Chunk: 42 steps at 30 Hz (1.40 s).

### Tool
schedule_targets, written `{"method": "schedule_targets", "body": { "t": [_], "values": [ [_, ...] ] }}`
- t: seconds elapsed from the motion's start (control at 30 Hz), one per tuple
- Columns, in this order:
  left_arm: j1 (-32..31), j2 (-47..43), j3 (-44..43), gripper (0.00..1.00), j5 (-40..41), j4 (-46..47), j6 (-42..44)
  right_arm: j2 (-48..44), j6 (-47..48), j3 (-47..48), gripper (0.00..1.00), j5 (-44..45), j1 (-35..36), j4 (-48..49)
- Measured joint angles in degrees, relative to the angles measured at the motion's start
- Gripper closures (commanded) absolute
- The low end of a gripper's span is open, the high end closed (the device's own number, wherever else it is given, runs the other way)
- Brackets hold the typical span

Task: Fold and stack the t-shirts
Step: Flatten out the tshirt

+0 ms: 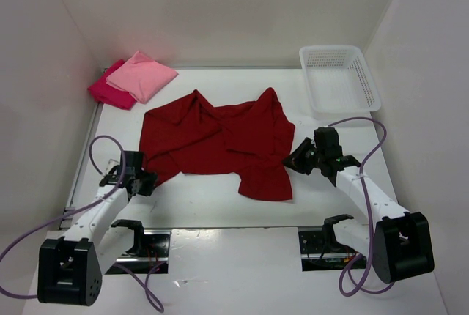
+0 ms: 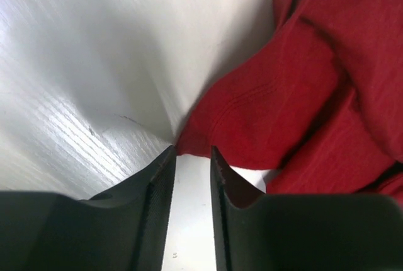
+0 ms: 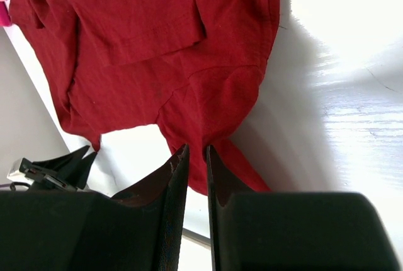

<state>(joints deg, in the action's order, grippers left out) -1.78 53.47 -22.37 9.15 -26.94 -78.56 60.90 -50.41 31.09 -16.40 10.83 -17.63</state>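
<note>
L gripper & R gripper each pinch soft, crumpled dk-red t-shirt hem, jaws nearly together.

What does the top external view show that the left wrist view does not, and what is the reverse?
Only the top external view: the light pink shirt lying partly on the crimson shirt in the far left corner, the white basket, the right tool. Only the left wrist view: the left tool close up, its tips at the hem of the dark red shirt, a narrow gap between them. Both: dark red shirt, left tool, white table.
</note>
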Motion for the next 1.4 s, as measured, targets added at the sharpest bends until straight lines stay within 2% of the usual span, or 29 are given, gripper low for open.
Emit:
{"method": "schedule_targets", "body": {
  "t": [0.1, 0.17, 0.4, 0.47, 0.63, 0.67, 0.7, 0.77, 0.8, 0.83, 0.87, 0.93, 1.0, 1.03, 1.2, 1.33, 1.4],
  "values": [
    [1.1, 1.6, 0.0, 0.68, 0.0, 1.2, 0.6, 0.0, 0.2, 0.0, 0.78, -0.1, 0.0, 0.0],
    [1.7, 4.2, -0.3, 0.75, -0.4, 2.3, 0.8, 0.0, 0.2, 0.1, 0.76, -0.1, 0.0, 0.0],
    [2.1, 5.6, -0.5, 0.95, -0.8, 4.5, 2.9, 0.0, 0.4, 0.2, 0.56, 0.0, 0.0, -0.5],
    [2.1, 5.6, -0.7, 1.0, -1.0, 4.6, 3.7, 0.0, 0.4, 0.5, 0.44, 0.2, 0.0, -0.7],
    [3.8, 7.1, -7.6, 1.0, -0.6, 2.9, 9.1, 0.0, 0.5, 0.7, 0.26, 1.1, 0.0, -1.2],
    [4.2, 7.3, -10.0, 1.0, -0.2, 2.9, 10.6, 0.0, 0.5, 0.7, 0.07, 1.3, 0.0, -1.3],
    [4.5, 7.5, -12.2, 1.0, 0.2, 3.2, 11.6, 0.0, 0.3, 0.7, 0.05, 1.6, 0.0, -1.3],
    [5.0, 8.3, -16.9, 1.0, 1.0, 4.6, 14.8, 0.0, 0.3, 0.7, 0.06, 2.1, 0.0, -1.3],
    [5.0, 9.2, -19.3, 1.0, 1.4, 5.2, 16.5, 0.0, 0.3, 0.7, 0.11, 2.3, 0.0, -1.4],
    [5.1, 10.3, -21.4, 1.0, 1.7, 5.7, 18.1, 0.0, 0.3, 0.7, 0.18, 2.6, 0.0, -1.5],
    [5.4, 11.8, -23.6, 1.0, 1.8, 6.4, 20.2, 0.0, 0.1, 0.6, 0.31, 2.8, 0.0, -1.5],
    [6.4, 15.5, -28.1, 1.0, 1.5, 7.1, 23.7, 0.0, -0.5, 0.2, 0.48, 3.3, 0.0, -1.8],
    [9.1, 20.5, -32.7, 1.0, -0.8, 8.4, 27.5, -0.1, -1.3, -0.8, 0.63, 4.0, 0.2, -2.1],
    [10.9, 23.1, -34.6, 1.0, -2.2, 9.2, 28.9, -0.2, -1.5, -1.2, 0.65, 4.3, 0.3, -2.5],
    [19.6, 34.8, -41.1, 1.0, -7.6, 11.5, 31.9, -0.3, -4.1, -3.7, 0.66, 6.3, 2.9, -3.6],
    [21.3, 40.2, -44.1, 1.0, -10.0, 11.5, 32.1, -0.5, -7.1, -4.8, 0.55, 8.5, 8.2, -5.5],
    [21.6, 42.2, -46.4, 1.0, -11.6, 11.8, 32.0, -1.2, -8.3, -5.6, 0.53, 8.6, 10.2, -5.6]
  ]
}}
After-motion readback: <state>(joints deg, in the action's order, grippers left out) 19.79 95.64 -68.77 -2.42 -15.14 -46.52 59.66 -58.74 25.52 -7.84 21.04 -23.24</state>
